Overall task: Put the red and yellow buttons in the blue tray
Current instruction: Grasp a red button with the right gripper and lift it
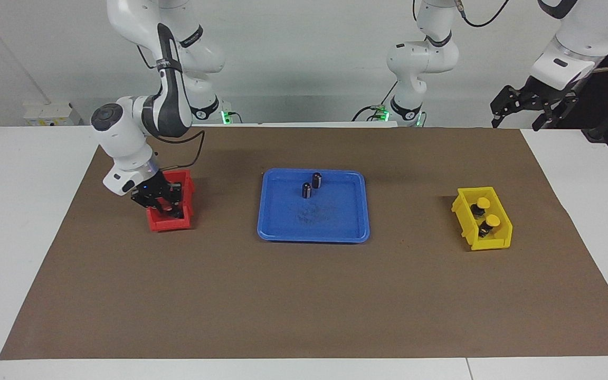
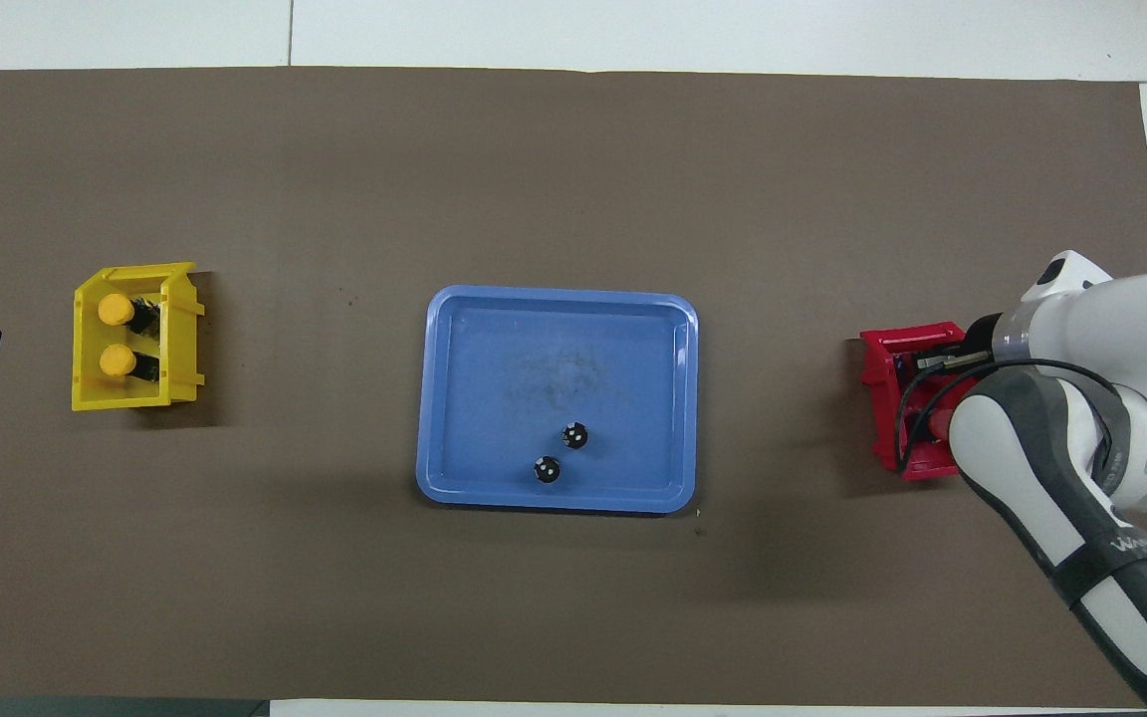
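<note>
While the right gripper (image 1: 162,207) reaches into the red bin (image 1: 177,221), no writing reads.

The facing view looked down from high across the table toward both robots. The overhead view looked steeply down from above the robots' end. Both shared the brown mat (image 1: 304,295) and blue tray (image 1: 277,227), half a turn apart

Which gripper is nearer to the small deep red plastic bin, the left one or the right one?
The right. The right gripper reaches down into the small deep red plastic bin. The left gripper waits raised over the left arm's end of the table, apart from that bin.
</note>
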Motion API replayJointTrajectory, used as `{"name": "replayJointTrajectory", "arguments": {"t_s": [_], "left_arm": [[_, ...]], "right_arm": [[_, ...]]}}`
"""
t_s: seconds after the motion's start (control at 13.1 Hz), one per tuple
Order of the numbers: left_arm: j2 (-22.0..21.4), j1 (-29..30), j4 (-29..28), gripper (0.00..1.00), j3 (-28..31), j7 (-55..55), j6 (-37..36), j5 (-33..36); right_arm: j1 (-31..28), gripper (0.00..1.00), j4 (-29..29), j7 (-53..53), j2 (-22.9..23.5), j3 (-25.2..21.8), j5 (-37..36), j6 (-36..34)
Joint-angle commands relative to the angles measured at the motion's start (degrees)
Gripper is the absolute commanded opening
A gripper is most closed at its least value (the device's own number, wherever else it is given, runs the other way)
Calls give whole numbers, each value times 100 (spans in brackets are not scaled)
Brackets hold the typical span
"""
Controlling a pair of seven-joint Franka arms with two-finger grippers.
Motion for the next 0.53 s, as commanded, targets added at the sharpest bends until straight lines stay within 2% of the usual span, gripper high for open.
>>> {"name": "replayJointTrajectory", "arguments": {"t_s": [0.0, 0.08, 0.23, 0.3, 0.46], "left_arm": [[-177, 14, -193, 100, 23, -7, 22, -61], [-177, 14, -193, 100, 23, -7, 31, -61], [-177, 14, -193, 100, 23, -15, 31, -61], [-168, 14, -193, 100, 23, -7, 31, -61], [-177, 14, -193, 100, 23, -7, 31, -61]], "right_arm": [[-79, 19, 1511, -187, 273, 39, -431, -1555], [18, 20, 2179, -108, 422, 48, -467, -2171], [726, 20, 3174, 862, 826, 57, -528, -2816], [1314, 19, 3466, 1573, 993, 65, -764, -2810], [2124, 15, 3469, 2943, 1100, 74, -793, -2198]]}}
